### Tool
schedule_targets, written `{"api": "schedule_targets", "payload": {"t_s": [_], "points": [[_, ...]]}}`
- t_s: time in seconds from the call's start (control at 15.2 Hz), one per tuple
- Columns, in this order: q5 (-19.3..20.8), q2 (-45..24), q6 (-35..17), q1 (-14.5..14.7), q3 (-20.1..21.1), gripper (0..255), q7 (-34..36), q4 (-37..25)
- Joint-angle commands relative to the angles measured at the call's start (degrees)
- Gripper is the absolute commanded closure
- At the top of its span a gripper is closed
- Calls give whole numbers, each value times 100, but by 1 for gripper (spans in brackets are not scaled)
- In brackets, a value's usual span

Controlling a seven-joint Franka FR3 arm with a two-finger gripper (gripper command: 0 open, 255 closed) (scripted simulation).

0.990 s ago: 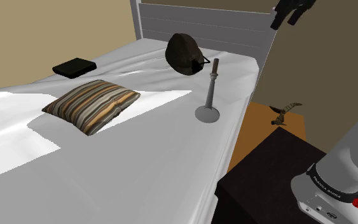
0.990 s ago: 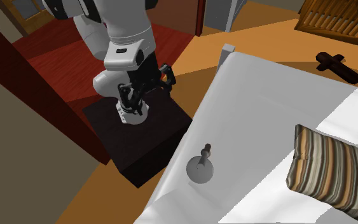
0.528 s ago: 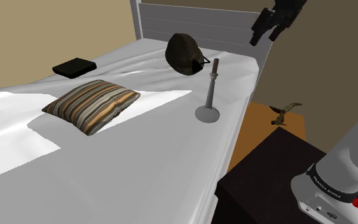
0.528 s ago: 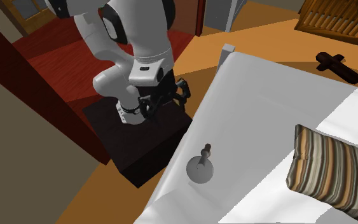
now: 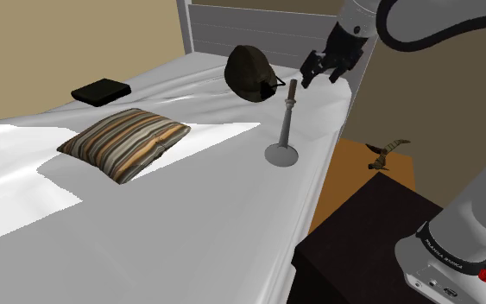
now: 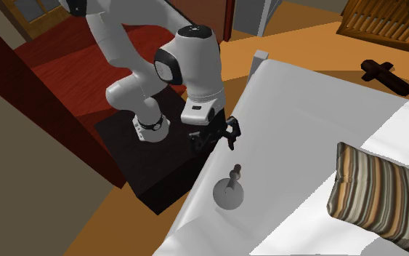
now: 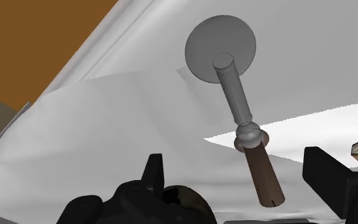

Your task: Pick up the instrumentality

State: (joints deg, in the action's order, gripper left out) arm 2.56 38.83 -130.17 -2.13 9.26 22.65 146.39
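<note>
White bed [image 5: 189, 207], and the claw [image 5: 319, 72] hangs wide open, empty, just above the upright tool [image 5: 285, 125]; the wrist view adds its brown handle lined up between the fingers [image 7: 327, 181], untouched, round base below.

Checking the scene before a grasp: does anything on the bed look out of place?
Yes: a grey round-based tool with a brown handle stands upright on the white bed near its edge, by a dark helmet-like object. Both look odd on bedding.
</note>
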Motion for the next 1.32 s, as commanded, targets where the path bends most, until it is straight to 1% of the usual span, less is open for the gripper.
{"api": "schedule_targets", "payload": {"t_s": [0.0,0.2,0.33,0.79,0.99,1.06,1.25], "points": [[76,-323,-574,-124,227,0,377,115],[312,-903,-1327,-405,646,0,1026,126],[578,-1327,-1786,-682,981,0,1534,62],[822,-1624,-2385,-872,1173,0,1813,370],[848,-1652,-2435,-893,1193,0,1840,392],[849,-1653,-2438,-894,1194,255,1842,393],[850,-1653,-2441,-895,1194,255,1842,396]]}}
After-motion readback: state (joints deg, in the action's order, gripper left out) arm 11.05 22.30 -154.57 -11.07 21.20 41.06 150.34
